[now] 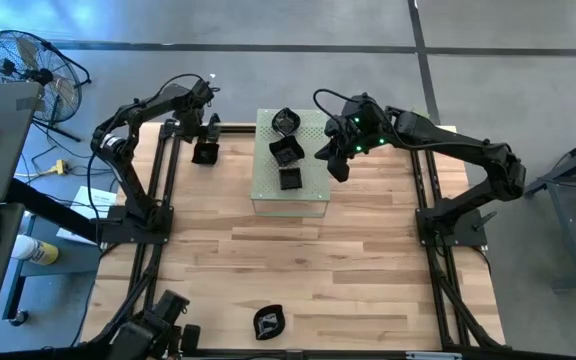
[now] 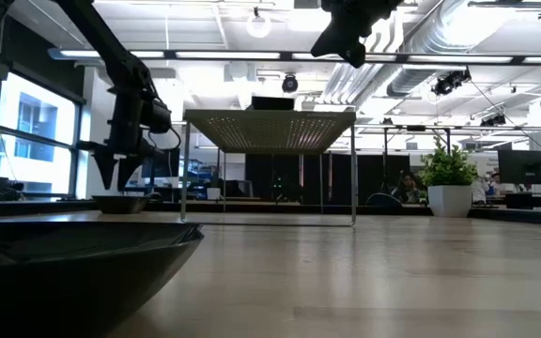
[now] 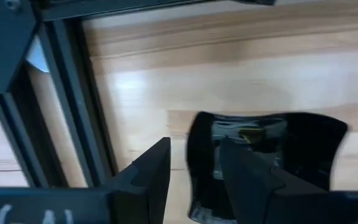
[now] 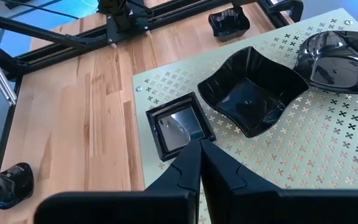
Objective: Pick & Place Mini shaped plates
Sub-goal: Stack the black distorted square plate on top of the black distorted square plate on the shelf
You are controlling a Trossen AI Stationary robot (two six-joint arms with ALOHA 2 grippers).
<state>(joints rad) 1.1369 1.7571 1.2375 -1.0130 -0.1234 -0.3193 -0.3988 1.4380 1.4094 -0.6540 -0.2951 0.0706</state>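
Three glossy black mini plates sit on top of the pale green box (image 1: 290,203): a round one (image 1: 285,121), a wavy square one (image 4: 253,90) and a small square one (image 4: 179,130). A fourth plate (image 1: 205,154) lies on the wood left of the box. My left gripper (image 3: 196,146) points down over it, open, with one finger outside its rim (image 3: 192,158) and the other over its inside. My right gripper (image 4: 199,155) is shut on nothing and hovers above the box's right part. A fifth plate (image 1: 268,320) lies near the table's near edge.
Black frame rails (image 1: 163,170) run along the table's left and right sides (image 1: 428,180). The box stands on thin legs (image 2: 353,169) with open space beneath. A fan (image 1: 23,65) and a desk stand off the table's left. Bare wood (image 1: 298,270) stretches between the box and the near plate.
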